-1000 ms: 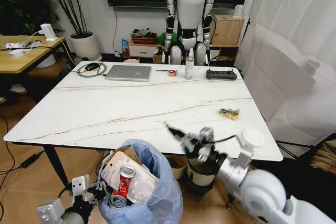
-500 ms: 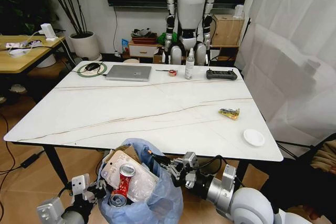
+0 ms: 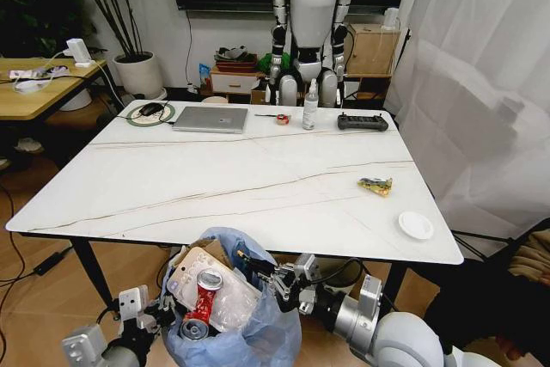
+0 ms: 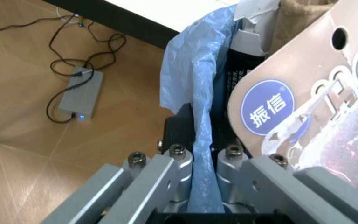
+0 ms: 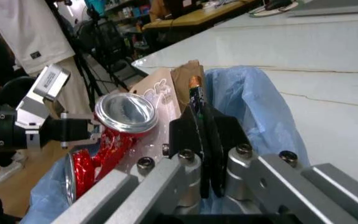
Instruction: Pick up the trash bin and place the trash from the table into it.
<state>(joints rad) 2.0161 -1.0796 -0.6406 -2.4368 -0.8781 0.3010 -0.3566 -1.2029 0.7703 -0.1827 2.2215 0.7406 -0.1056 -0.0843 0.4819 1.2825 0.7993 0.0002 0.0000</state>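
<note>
I held the trash bin (image 3: 230, 311) just off the counter's (image 3: 232, 182) near edge, its blue liner pinched between the closed fingers of my left gripper (image 4: 199, 156) on the left rim, while my right gripper (image 3: 258, 271), jaws pressed together and holding a battery, hovered over the bin's right rim above the crushed red can (image 3: 202, 302) and the plastic packaging (image 3: 225, 298) piled high inside. My worry was the grip: only thin liner sat in the left fingers, so it could tear or slip under the load, and the heaped litter could spill if the right gripper nudged it. A yellow-green snack wrapper (image 3: 375, 184) and a white scrap (image 3: 416, 225) lay uncollected near the counter's right edge. A second earlier the right gripper had been up over the counter's near edge by that white scrap; it had since swung left and down to the bin, which had not shifted.
</note>
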